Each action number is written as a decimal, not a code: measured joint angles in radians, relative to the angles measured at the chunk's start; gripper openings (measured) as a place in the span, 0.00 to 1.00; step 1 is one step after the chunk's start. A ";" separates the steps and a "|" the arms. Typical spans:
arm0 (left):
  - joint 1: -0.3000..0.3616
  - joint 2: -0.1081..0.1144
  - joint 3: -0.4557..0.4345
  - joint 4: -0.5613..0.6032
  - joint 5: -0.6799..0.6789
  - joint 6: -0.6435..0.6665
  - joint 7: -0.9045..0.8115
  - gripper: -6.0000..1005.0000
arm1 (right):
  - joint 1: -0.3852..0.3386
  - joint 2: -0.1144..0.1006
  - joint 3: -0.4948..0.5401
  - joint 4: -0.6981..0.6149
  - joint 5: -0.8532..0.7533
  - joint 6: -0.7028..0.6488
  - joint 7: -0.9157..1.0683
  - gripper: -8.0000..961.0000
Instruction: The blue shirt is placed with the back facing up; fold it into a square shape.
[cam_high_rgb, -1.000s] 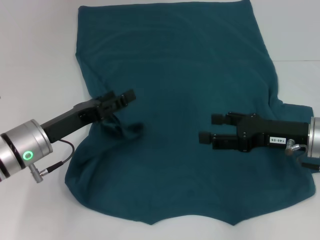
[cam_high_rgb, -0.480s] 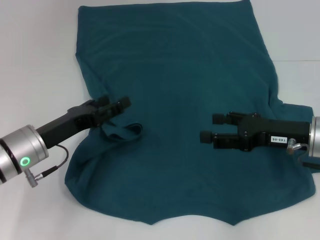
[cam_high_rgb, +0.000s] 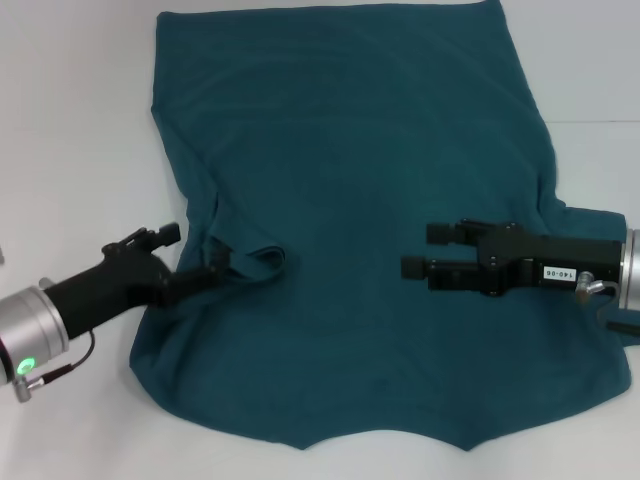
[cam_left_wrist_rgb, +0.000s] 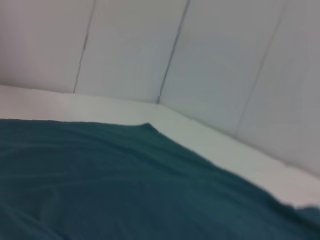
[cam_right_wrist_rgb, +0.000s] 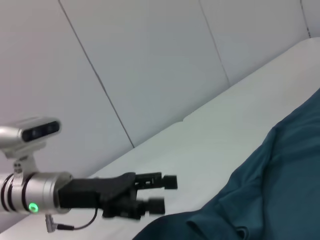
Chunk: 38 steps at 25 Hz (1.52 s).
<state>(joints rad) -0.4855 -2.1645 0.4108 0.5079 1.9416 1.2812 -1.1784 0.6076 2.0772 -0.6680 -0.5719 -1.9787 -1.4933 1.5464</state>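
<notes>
The blue shirt, filling the middle of the head view, is soft matt cloth with a faintly fleecy nap, creased into a small ridge at centre left. It lies on a smooth, matt white table. The left gripper, at lower left, and the right gripper, at centre right, look like matt black plastic or metal on brushed, satin-silver metal wrist cuffs. In the wrist views, smooth pale wall panels stand behind.

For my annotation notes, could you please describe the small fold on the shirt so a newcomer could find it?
The blue shirt covers most of the white table. Its left side holds a small raised fold, right at the left gripper; the surrounding fabric lies flat.
</notes>
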 joint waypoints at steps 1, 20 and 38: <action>0.003 0.000 0.002 0.002 0.007 0.000 0.029 0.92 | 0.000 0.000 0.001 0.001 0.001 0.001 0.001 0.92; -0.022 -0.010 0.065 -0.044 0.018 -0.125 0.450 0.92 | -0.005 0.006 0.047 0.016 0.003 0.005 0.025 0.92; -0.049 -0.012 0.154 -0.049 0.017 -0.232 0.457 0.70 | -0.006 0.001 0.065 0.017 0.005 0.005 0.026 0.91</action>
<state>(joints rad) -0.5349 -2.1764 0.5651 0.4586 1.9586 1.0491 -0.7212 0.6013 2.0784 -0.6029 -0.5552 -1.9741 -1.4878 1.5724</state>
